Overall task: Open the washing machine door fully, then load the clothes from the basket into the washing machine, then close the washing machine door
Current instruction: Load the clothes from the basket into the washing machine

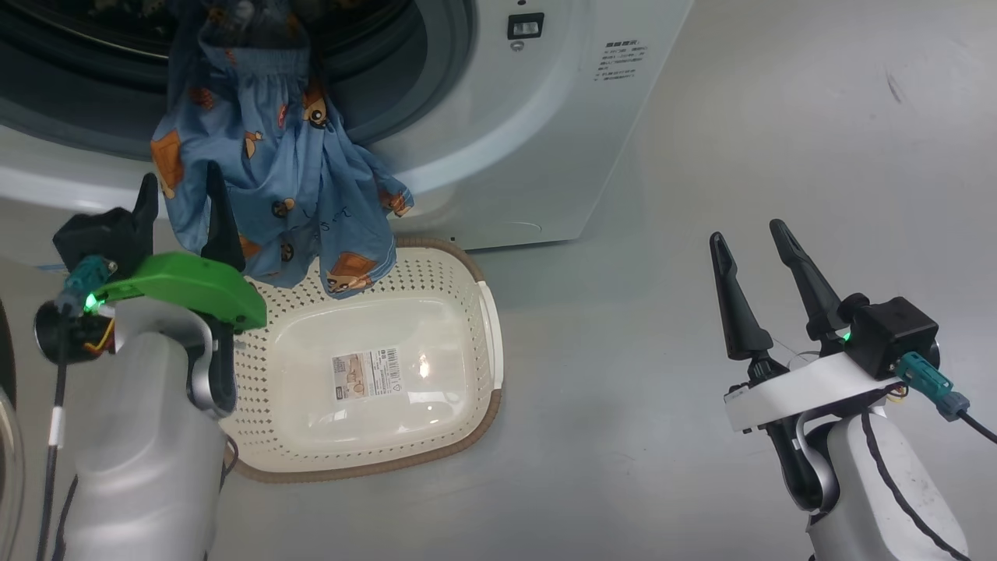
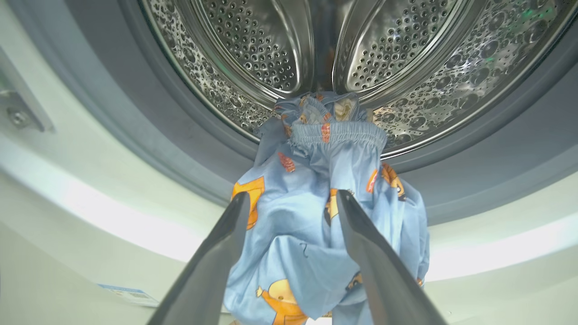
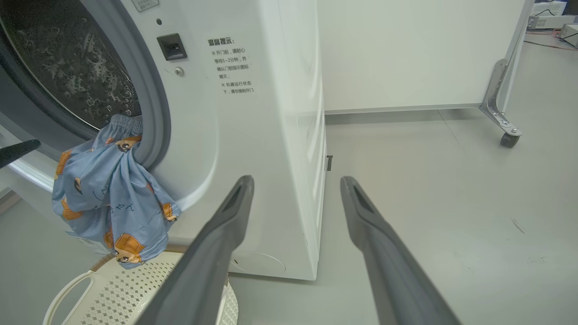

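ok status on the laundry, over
Left gripper open by the hanging clothes, right gripper open, aside. Clothes half in the drum, draped over the gasket above the basket. Hanging part would likely block closing.

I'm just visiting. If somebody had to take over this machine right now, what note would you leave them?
Left gripper: open, right up at the clothes, not gripping them.
Right gripper: open, idle over the floor beside the washing machine.
Clothes: top end inside the drum, the rest hanging out over its rim, down towards the basket, which is otherwise empty.
Done: machine opened, basket emptied.
Left: push the clothes fully in, then shut the machine.
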`<state>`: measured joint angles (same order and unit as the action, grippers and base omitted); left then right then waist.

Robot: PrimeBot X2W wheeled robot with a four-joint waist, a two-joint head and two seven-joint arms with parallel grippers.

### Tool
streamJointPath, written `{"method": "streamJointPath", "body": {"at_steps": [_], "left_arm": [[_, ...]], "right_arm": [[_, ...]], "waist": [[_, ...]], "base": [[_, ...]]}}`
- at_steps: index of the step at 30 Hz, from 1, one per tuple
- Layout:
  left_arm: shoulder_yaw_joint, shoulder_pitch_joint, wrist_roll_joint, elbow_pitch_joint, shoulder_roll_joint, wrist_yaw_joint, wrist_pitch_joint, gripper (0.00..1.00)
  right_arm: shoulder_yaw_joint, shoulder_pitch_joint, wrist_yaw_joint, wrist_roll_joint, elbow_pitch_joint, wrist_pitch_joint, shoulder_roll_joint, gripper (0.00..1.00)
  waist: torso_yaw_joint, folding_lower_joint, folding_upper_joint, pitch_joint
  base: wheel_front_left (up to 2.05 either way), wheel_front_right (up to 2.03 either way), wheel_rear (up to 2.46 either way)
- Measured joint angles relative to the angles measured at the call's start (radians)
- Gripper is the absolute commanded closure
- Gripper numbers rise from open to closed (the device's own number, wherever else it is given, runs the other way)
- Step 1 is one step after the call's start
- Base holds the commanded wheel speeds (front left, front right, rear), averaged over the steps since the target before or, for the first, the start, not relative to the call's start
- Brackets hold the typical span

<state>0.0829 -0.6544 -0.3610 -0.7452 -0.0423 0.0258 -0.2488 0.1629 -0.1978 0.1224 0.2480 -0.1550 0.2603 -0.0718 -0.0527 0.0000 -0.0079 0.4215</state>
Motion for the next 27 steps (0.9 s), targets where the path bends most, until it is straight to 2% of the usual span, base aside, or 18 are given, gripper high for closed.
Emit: {"method": "streamJointPath", "body": {"at_steps": [11,17,27], "left_arm": [[-0.016,0.189,-0.009,0.127,0.001,0.006,0.0,0.0],[-0.017,0.258,0.01,0.226,0.001,0.009,0.0,0.0],[-0.031,0.399,0.012,0.3,0.001,0.01,0.0,0.0]], "right_arm": [[-0.014,0.0,0.0,-0.004,0.003,0.0,-0.002,0.0],[-0.014,0.0,0.0,-0.012,0.003,0.0,-0.002,0.0],[-0.023,0.004,0.0,-0.012,-0.008,0.0,-0.002,0.0]], "waist": [[0.035,0.0,0.0,0.005],[0.038,0.0,0.0,0.004],[0.035,0.0,0.0,-0.036]], "base": [[0.0,0.0,0.0],[0.0,0.0,0.0],[0.0,0.0,0.0]]}}
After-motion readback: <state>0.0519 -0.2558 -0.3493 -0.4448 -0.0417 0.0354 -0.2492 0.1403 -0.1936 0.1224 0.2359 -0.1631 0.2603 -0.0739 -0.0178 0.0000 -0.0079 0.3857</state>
